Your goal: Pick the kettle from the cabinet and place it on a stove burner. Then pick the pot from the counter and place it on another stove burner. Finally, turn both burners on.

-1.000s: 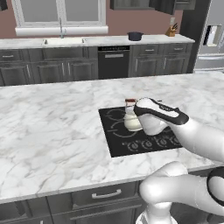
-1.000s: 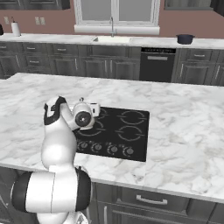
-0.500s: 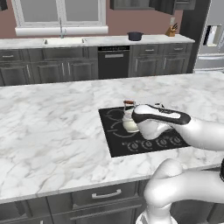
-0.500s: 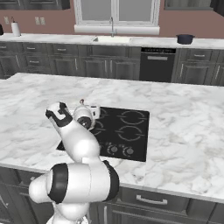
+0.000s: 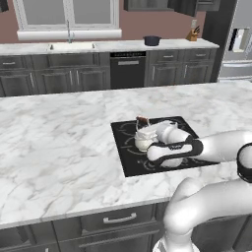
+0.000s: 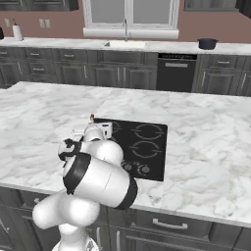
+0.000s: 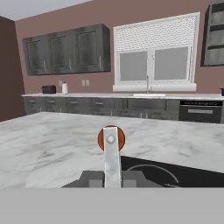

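My end effector was pressed together on the handle of the kettle, gripping it from the side on the metal strap below the wooden grip. That side hold kept the kettle upright and let the base meet the glass flat, I judged. The kettle sat low over the near-left stove burner on the black cooktop; whether it touched the glass I could not tell. It looked squat and cream-white, with a reddish-brown wooden grip seen end-on from the hand. The pot stood dark and lidless on the far tabletop, well apart, not yet fetched.
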Robot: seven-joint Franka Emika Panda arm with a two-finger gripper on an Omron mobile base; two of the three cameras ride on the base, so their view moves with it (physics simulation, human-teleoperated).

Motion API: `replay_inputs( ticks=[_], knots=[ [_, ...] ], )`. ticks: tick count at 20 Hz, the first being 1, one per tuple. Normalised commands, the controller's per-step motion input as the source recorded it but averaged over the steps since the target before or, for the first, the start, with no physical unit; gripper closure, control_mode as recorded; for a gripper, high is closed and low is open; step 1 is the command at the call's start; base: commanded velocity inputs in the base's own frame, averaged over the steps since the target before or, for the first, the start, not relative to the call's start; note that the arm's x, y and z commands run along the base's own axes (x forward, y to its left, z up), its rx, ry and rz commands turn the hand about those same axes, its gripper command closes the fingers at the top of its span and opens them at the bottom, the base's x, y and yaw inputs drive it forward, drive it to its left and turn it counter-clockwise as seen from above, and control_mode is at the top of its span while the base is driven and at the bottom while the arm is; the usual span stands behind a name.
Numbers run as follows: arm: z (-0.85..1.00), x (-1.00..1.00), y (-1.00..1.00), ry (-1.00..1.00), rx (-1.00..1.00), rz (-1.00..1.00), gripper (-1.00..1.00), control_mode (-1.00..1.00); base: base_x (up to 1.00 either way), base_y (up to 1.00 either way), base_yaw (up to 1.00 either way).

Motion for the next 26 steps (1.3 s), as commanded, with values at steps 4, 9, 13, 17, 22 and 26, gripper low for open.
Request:
replay_inputs(
  ticks=[4, 9, 13, 17, 22, 26],
  knots=[
    [0.00, 0.14, 0.00, 0.01, 0.00, 0.00, 1.00, -1.00, 0.00, 0.00, 0.00],
    [0.00, 0.18, 0.00, 0.01, 0.00, 0.00, 1.00, -1.00, 0.00, 0.00, 0.00],
    [-0.01, 0.29, 0.00, 0.00, 0.00, 0.00, 1.00, -1.00, 0.00, 0.00, 0.00],
    [-0.10, 0.17, 0.06, 0.00, 0.00, 0.00, 1.00, -1.00, 0.00, 0.00, 0.00],
    [-0.15, 0.02, 0.04, 0.00, 0.00, 0.00, 1.00, -1.00, 0.00, 0.00, 0.00],
    [-0.17, 0.01, 0.07, 0.00, 0.00, 0.00, 1.00, -1.00, 0.00, 0.00, 0.00]
  ],
)
